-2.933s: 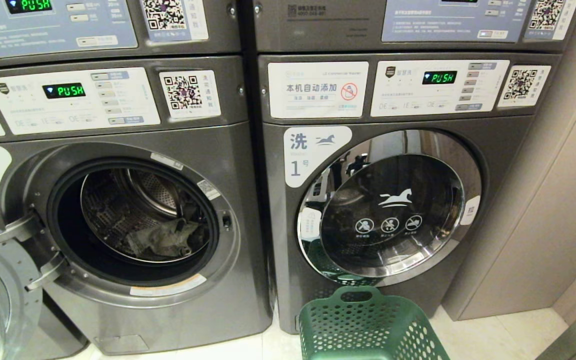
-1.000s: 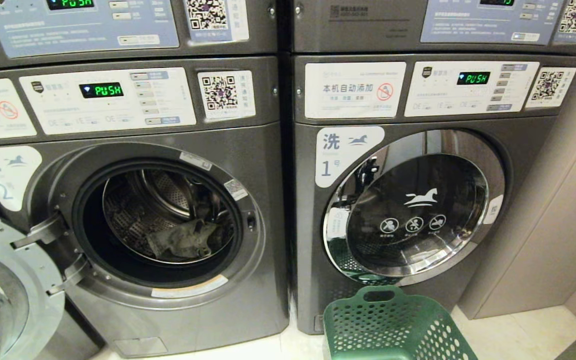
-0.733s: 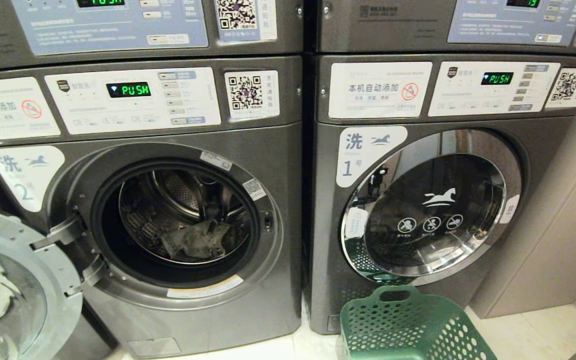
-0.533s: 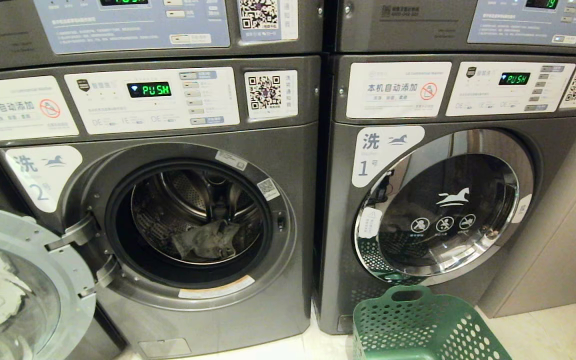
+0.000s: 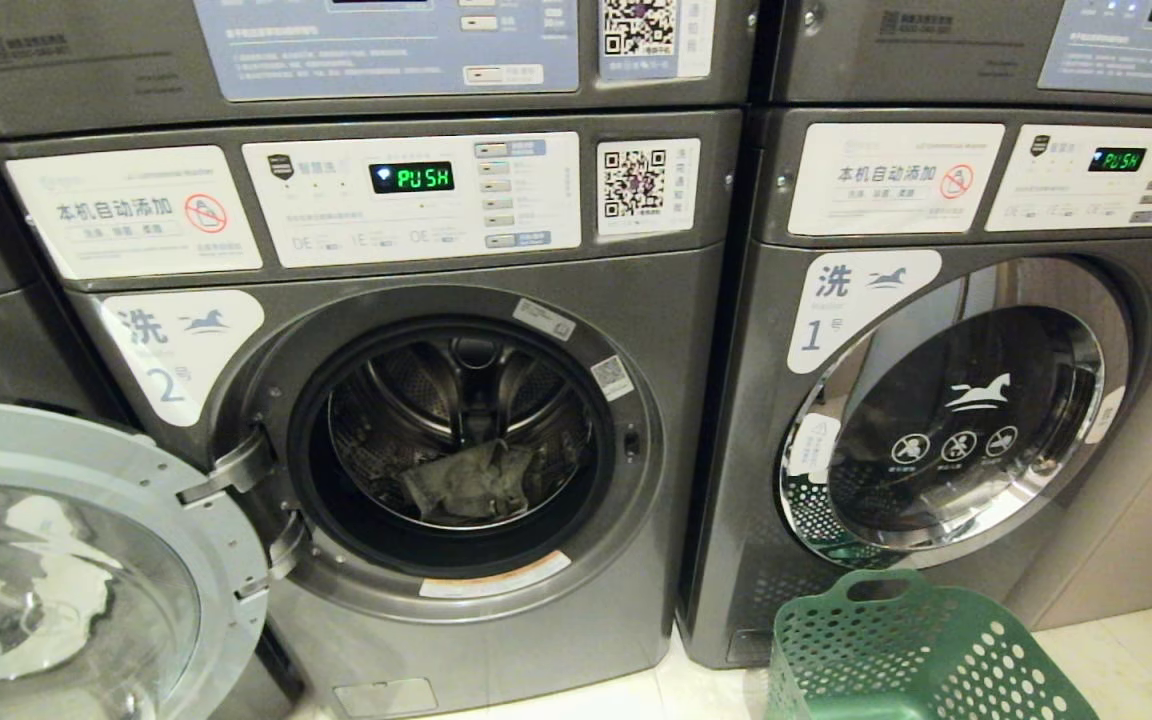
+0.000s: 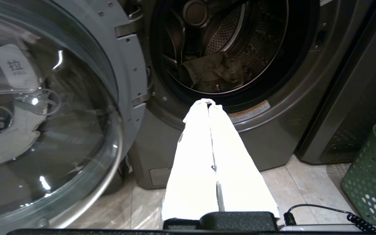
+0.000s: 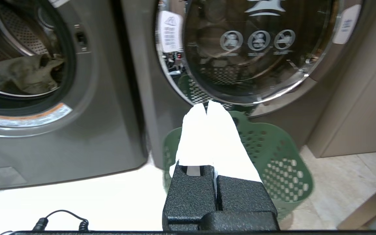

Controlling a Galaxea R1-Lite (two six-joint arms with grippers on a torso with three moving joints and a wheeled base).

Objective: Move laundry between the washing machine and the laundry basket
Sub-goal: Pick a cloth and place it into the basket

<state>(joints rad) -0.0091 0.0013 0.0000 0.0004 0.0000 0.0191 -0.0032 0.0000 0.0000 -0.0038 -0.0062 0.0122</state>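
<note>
Deep inside the washing machine (image 5: 456,440), the laundry (image 5: 471,480) is seen; both tools, left tool (image 6: 208,103) and right tool (image 7: 206,107), are pressed together, so the door rim could be struck.

The washing machine (image 5: 456,440) shows "PUSH" and a label "洗 2"; the neighbour machine (image 5: 946,420) — "PUSH", "洗 1".
</note>
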